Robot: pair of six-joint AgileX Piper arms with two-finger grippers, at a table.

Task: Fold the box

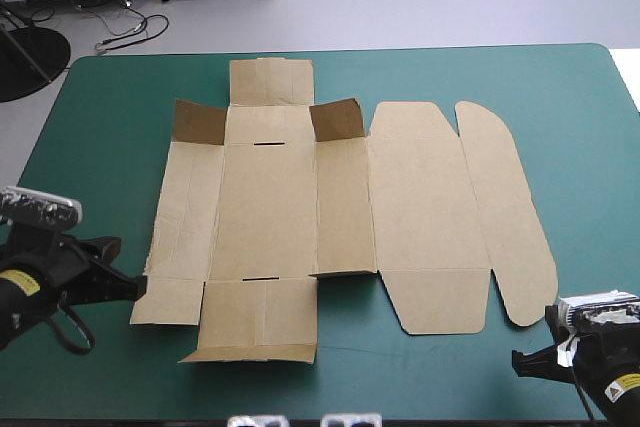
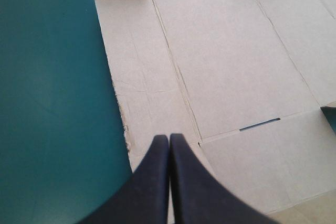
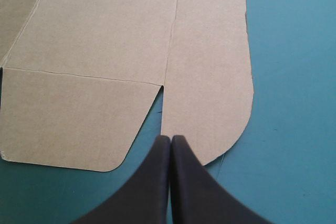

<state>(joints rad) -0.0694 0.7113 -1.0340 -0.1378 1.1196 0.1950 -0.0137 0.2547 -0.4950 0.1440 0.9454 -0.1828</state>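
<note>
While the box point(image 1: 270, 207) lies spread on the table point(image 1: 560, 97), the left pincer point(image 2: 169, 136) and right pincer point(image 3: 171, 137) sit clenched, empty.

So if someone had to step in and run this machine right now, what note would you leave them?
Left gripper: shut, holding nothing, tips at the near-left corner of the box.
Right gripper: shut, holding nothing, tips at the near end of the rounded lid flap.
The box lies spread out mid-table on the teal-green cover. Only the two small far flaps tilt up.
Done: practically nothing; no wall is raised or tucked.
Left: the whole fold, walls up and tucked in.
</note>
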